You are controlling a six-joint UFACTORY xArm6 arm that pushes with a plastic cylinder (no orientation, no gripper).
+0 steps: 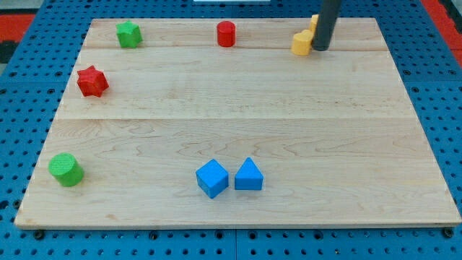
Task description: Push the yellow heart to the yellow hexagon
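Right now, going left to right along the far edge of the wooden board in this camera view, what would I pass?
Green star-shaped block → red cylinder block → yellow block → my tip, touching that block's right side. A second yellow block sits mostly hidden behind the rod.

Wooden board (238,108) lay on blue pegboard (22,87). Green star (128,34) sat at 11 o'clock, red cylinder (226,34) at 12, red star (92,81) at 10, green cylinder (66,170) at 8. Blue cube (212,178) and blue triangular prism (248,175) sat just beside each other at 6.
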